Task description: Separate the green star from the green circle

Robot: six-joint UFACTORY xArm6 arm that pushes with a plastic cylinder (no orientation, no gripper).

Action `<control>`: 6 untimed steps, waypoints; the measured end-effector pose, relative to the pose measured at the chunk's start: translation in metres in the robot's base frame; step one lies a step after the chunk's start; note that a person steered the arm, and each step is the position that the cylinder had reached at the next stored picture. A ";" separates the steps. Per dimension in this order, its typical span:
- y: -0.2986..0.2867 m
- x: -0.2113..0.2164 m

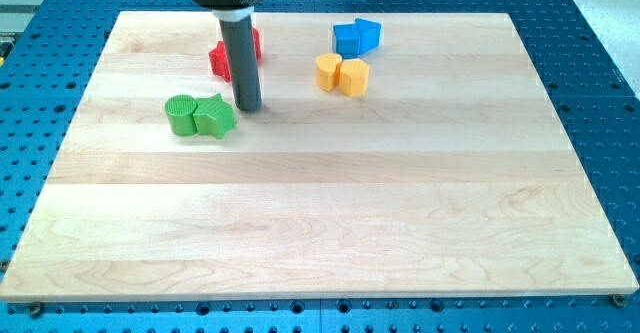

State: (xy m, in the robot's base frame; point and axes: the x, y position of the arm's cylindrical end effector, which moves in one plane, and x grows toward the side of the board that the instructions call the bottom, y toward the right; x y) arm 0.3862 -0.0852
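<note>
Green star (214, 116) touches ribbed green circle (182, 114); my tip (249, 108), a jawless rod, stands just right.

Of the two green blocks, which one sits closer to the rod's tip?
The green star: it lies just at the view's left of my tip, while the green circle touches the star's far side, farther left.

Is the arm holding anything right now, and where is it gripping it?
Nothing is held. My tip stands just right of the green star, which touches the green circle.
</note>
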 end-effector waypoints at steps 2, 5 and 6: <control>-0.053 0.026; -0.128 0.106; -0.138 0.092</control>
